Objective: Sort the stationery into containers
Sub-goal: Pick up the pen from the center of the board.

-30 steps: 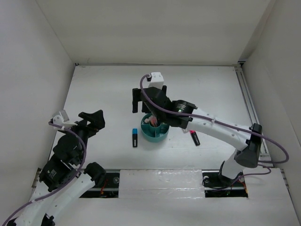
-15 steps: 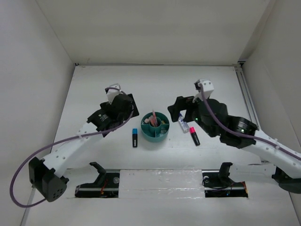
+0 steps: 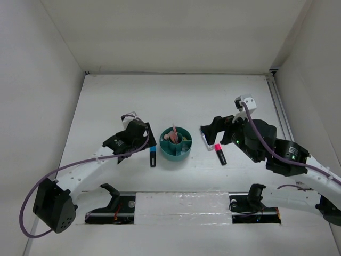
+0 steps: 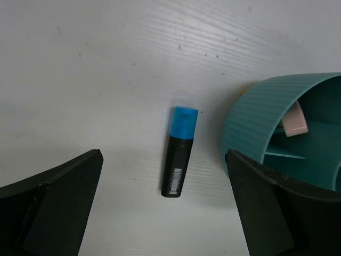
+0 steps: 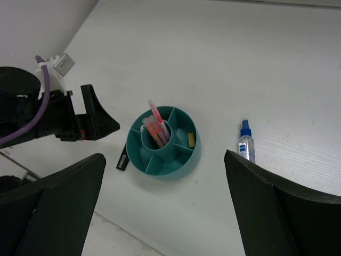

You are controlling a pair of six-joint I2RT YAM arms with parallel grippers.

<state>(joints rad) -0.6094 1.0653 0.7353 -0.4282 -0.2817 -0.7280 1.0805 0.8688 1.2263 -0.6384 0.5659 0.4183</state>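
1. Left fingers [image 4: 53, 208] are wide open and hold nothing. They hang right over the blue marker [image 4: 179, 153].
2. Right fingers [image 5: 53, 208] are wide open and empty too, up high.
3. The blue marker lies flat near the table's middle, just beside the holder [image 4: 256, 117], on the side toward the table's left edge.
4. I think the grab comes next. Go straight down, keep the blue marker in the middle, and don't bump the holder.
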